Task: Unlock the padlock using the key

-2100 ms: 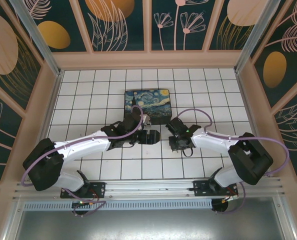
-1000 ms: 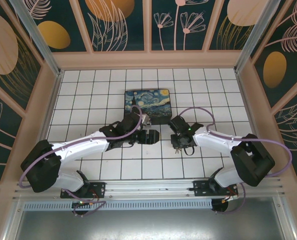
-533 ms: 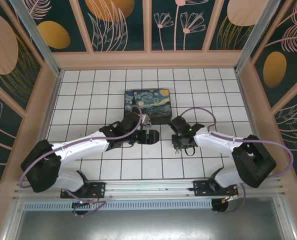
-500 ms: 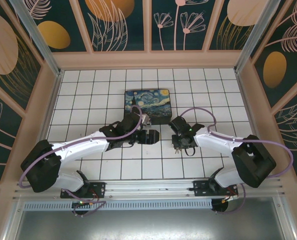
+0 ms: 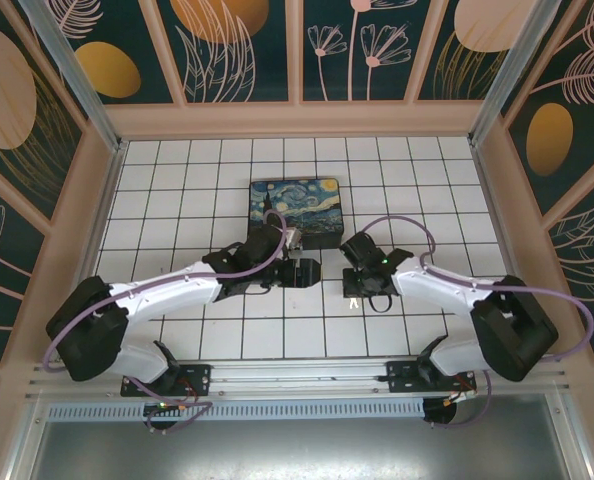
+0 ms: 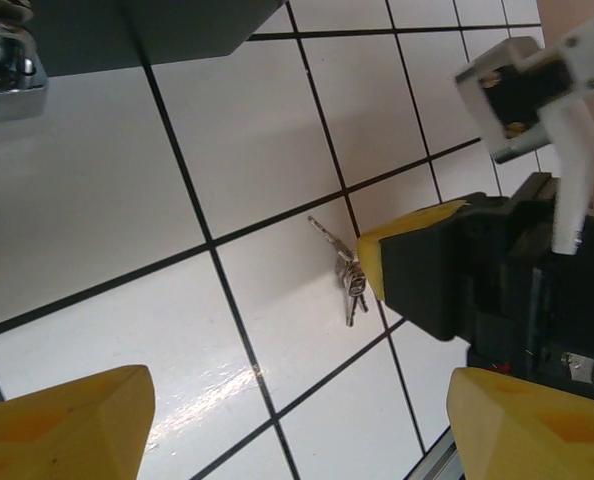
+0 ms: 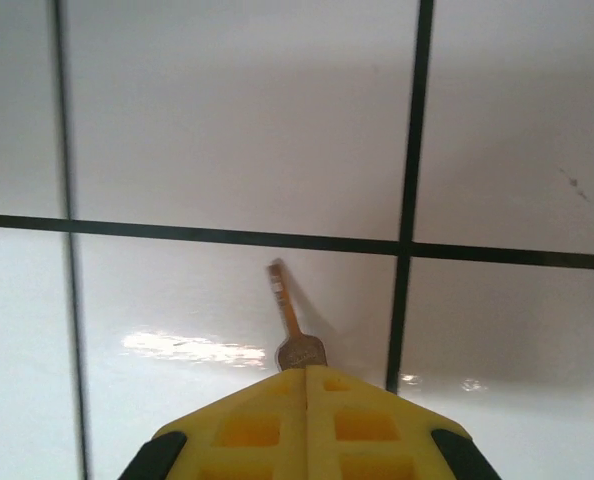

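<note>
Change at the right: the right gripper (image 7: 307, 378) has now pressed its two yellow fingers (image 7: 247, 430) tight together on the key (image 7: 289, 325)
Change in the right arm: in the top view its elbow sits a little lower and more to the right than a second ago
Change at the left: the left arm has hardly moved
Left gripper: the left gripper (image 6: 297, 430) is wide open with nothing in it, well above the tiles in front of the box (image 5: 297, 208)
Where the key is: it is pinched by its head in the right gripper, and the thin end sticks out over a white tile, close to a black line (the left wrist view shows a tiny bunch (image 6: 349, 280) there, too small to count)
Where the padlock is: the padlock (image 6: 2, 70) is shiny and sits right at the box's dark front, well apart from the key
In the way: a yellow finger of the right gripper hides part of the key bunch in the left wrist view; the left arm's wrist covers the near edge of the box in the top view
Around: the table (image 5: 177, 180) has white tiles with black lines, and painted walls with flowers stand on three sides
Count: two arms, two grippers, one box, one padlock, several key ends sticking out
</note>
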